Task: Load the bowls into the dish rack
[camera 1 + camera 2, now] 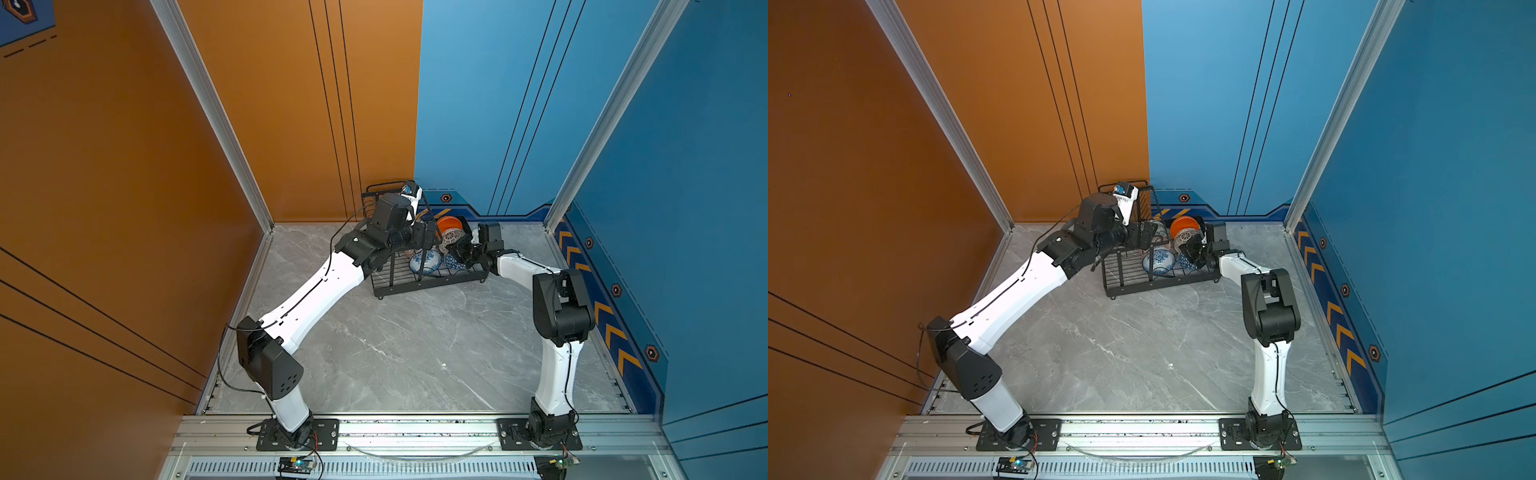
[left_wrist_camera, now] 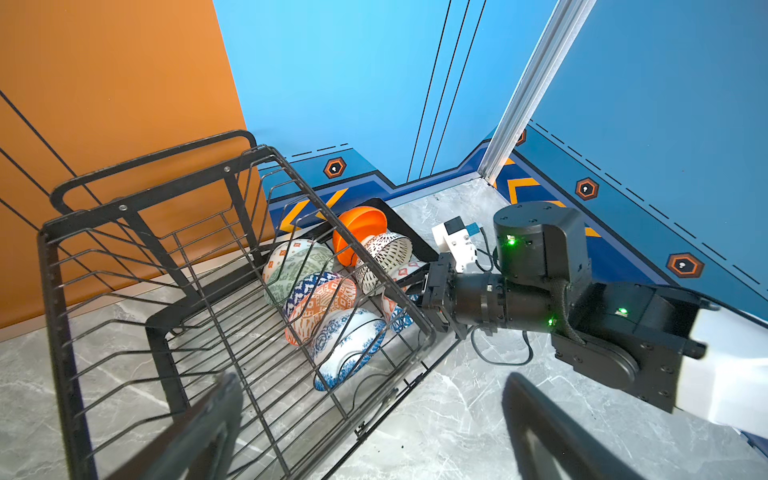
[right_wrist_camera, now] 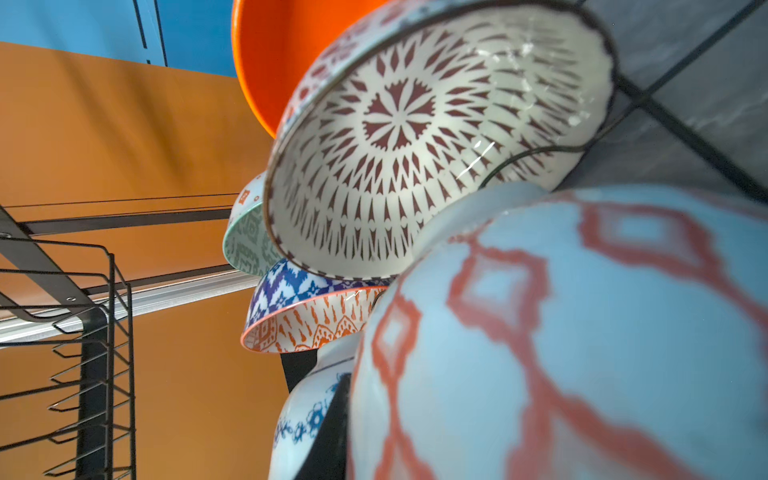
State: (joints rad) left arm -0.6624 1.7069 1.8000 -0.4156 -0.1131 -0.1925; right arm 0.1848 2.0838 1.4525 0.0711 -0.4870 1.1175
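All six bowls point(image 2: 320, 299) sat in the dish rack point(image 2: 61, 332). The right hand point(image 2: 409, 293) was at the diamond bowl point(image 3: 582, 332); nobody could tell if it held on. The left hand point(image 2: 372, 376) was wide open, holding nothing. Little seemed left.

Dish rack point(image 1: 415, 286) on marble tabletop point(image 1: 415, 353)

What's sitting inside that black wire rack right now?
Six bowls lean together in the dish rack: plain orange, black-lattice, pale green, blue-triangle, blue floral, and an orange-diamond one partly hidden by the right gripper. What lies under the pile is covered.
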